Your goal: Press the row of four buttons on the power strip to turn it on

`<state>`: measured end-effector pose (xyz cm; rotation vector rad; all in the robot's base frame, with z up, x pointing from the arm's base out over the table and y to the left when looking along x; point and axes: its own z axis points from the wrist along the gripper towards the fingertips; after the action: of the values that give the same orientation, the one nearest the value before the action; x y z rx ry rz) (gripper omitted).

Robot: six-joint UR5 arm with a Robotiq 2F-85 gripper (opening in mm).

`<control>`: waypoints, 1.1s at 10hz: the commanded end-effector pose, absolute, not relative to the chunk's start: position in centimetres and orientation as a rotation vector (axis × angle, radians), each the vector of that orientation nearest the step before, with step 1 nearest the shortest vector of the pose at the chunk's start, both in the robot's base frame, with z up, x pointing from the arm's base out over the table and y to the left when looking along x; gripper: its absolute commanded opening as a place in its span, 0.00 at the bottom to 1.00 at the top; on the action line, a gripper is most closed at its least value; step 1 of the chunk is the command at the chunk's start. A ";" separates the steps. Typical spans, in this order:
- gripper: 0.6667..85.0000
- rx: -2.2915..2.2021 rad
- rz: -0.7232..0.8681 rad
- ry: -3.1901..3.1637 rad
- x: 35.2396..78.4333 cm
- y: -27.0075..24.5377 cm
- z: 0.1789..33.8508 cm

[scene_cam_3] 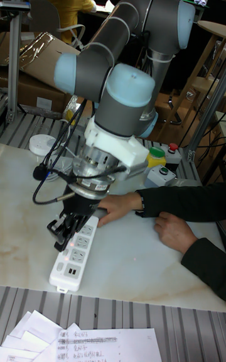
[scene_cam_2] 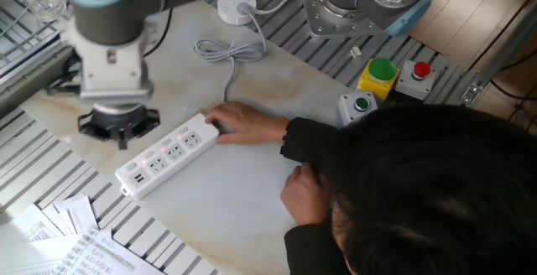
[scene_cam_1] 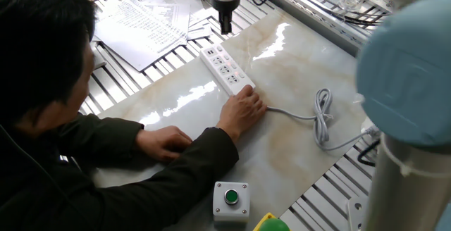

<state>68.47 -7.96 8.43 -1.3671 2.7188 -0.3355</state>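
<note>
The white power strip (scene_cam_1: pixel 227 70) lies slantwise on the marble table top (scene_cam_1: pixel 296 62). A person's hand (scene_cam_1: pixel 244 108) holds down its cord end. The four buttons (scene_cam_2: pixel 162 152) run along its long edge, and some glow red. My gripper (scene_cam_1: pixel 225 28) hangs above the table just past the strip's far end, apart from it. Its fingers are pressed together into one narrow dark tip. In the other fixed view the gripper (scene_cam_2: pixel 123 141) sits to the left of the power strip (scene_cam_2: pixel 165 163). The tall fixed view has the gripper (scene_cam_3: pixel 61 237) low beside the power strip (scene_cam_3: pixel 74 260).
The grey cord (scene_cam_1: pixel 321 120) loops toward a round white socket disc (scene_cam_2: pixel 232 5). A grey box with a green button (scene_cam_1: pixel 231 199) stands at the near edge. Yellow and red button boxes (scene_cam_2: pixel 379 75) are beside it. Papers (scene_cam_1: pixel 141 27) lie on the slatted frame. The person's other hand (scene_cam_1: pixel 163 141) rests on the table.
</note>
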 end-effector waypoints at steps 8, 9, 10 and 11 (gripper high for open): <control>0.00 -1.384 -0.301 2.716 69.5 -7.5 2.8; 0.00 -1.382 -0.301 2.717 69.4 -7.5 2.7; 0.00 -1.379 -0.301 2.717 69.3 -7.5 2.7; 0.00 -1.380 -0.311 2.717 69.3 -7.6 2.7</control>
<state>69.46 -7.63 3.05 -1.3961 2.7150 -0.3194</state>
